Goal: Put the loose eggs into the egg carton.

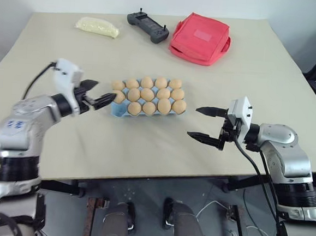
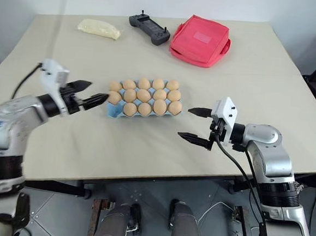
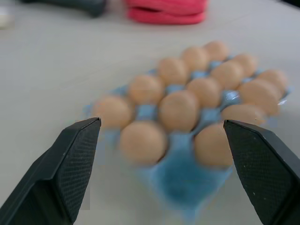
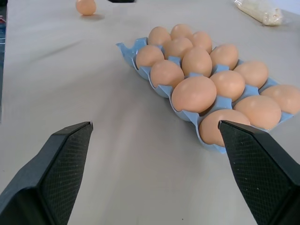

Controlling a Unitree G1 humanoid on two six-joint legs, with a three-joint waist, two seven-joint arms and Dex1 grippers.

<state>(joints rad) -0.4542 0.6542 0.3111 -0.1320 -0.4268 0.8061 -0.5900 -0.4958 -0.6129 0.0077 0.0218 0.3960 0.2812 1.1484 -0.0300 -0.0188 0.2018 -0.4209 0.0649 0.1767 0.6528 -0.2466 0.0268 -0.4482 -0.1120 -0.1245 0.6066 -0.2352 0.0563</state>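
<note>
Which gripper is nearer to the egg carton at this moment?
Left. The left gripper, open, sits right at the egg carton's left end. The right gripper, also open, hangs off its right end across a stretch of bare table.

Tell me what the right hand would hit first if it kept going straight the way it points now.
Probably the egg carton: the open right hand points left across the table at the carton's near right end, with bare tabletop between them. Its height over the table is unclear.

A beige table (image 1: 144,150) carried a blue egg carton (image 1: 118,110) near its middle, and along its far side lay a pale yellow bag (image 1: 98,27), a black controller (image 1: 147,27) and a red pouch (image 1: 200,38), with one loose egg (image 4: 86,6) apart.
</note>
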